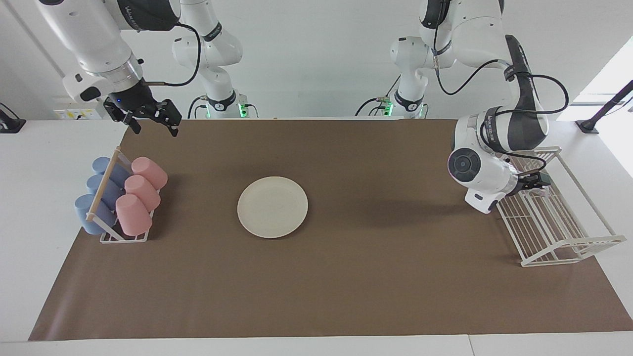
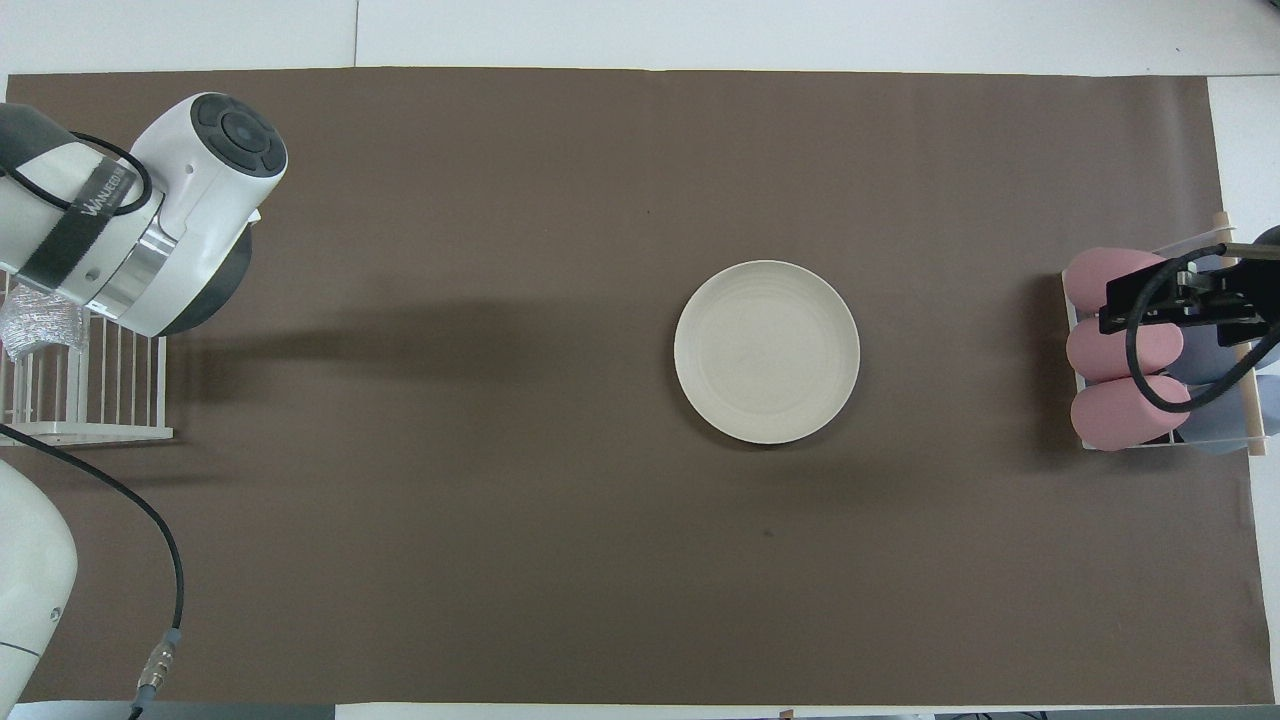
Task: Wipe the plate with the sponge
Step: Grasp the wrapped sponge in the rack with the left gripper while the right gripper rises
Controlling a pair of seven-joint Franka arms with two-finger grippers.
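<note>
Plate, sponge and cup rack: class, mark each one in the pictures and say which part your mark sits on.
plate (image 1: 272,207): facing view, middle of its flat face.
sponge (image 2: 35,325): overhead view, silvery wad in the white wire rack.
cup rack (image 1: 103,187): facing view, its wooden bar.
</note>
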